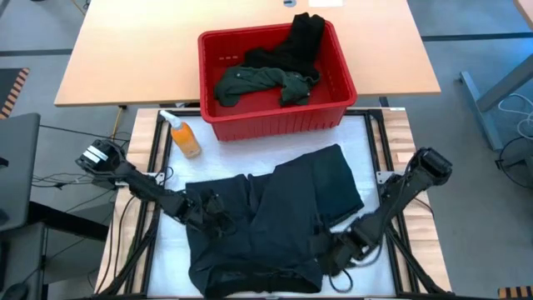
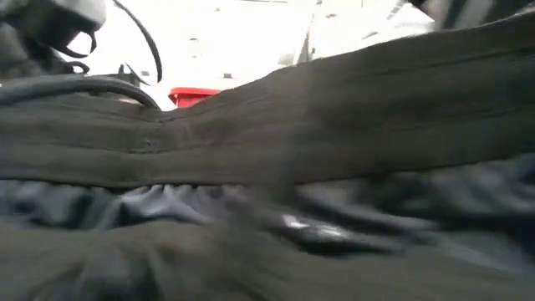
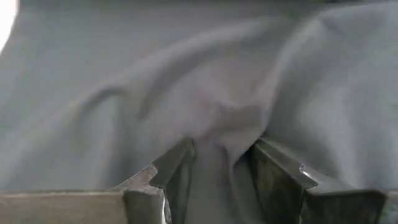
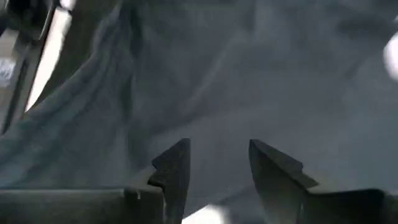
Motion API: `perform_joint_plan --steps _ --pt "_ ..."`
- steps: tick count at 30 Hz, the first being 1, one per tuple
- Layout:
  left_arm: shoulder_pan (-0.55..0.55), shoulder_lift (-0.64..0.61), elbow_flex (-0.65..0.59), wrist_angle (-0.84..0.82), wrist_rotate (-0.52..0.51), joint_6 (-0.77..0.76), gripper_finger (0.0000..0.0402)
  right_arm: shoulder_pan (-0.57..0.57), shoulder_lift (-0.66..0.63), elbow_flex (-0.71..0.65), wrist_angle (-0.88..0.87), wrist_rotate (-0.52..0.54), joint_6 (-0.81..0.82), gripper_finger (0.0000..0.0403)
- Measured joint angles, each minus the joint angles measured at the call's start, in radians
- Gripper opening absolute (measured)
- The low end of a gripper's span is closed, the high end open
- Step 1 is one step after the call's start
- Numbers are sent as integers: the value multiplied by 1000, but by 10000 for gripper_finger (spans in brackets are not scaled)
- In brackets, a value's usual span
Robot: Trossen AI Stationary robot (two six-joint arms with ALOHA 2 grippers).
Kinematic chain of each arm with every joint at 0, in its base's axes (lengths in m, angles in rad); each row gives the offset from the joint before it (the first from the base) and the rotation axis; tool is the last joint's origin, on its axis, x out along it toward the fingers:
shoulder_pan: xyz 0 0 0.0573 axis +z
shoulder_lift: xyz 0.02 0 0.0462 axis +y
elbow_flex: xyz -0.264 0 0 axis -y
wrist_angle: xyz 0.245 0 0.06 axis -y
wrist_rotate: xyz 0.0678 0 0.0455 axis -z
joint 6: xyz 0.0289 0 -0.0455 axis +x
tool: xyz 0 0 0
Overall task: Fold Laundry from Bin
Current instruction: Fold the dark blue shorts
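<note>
Low view mostly blocked by dark jeans (image 1: 266,221), rumpled on desk (image 1: 366,137). Left end effector (image 3: 221,171) part open over a fold; right end effector (image 4: 217,171) parted w/ cloth between, grip unclear.

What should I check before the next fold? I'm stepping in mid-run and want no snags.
1. Dark garment spread on the white mat: ok.
2. Left gripper has cloth between its fingers: ok.
3. Right gripper grip on cloth: cannot tell; fingers apart.
4. Small orange bottle clear of the garment: ok.
5. Red slotted plastic bin emptied: not ok, a green shirt and a black piece remain.
</note>
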Motion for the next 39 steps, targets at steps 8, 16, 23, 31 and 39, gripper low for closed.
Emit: perform_joint_plan --steps 8,16,23,31,39 --pt "118 -129 -11 -389 -195 -97 151 -230 -63 -101 337 -48 -344 169" --pt "63 -459 37 -406 -310 50 151 -431 28 -174 841 -323 -404 162" --pt "-114 -558 -23 -123 -11 91 151 -384 206 -172 1064 -417 -442 109" --pt "-274 -404 -99 25 -136 -93 151 -282 355 -76 1121 -208 -486 23" --pt "-275 -273 -99 118 -42 -151 151 -216 373 -47 1110 -214 -438 15"
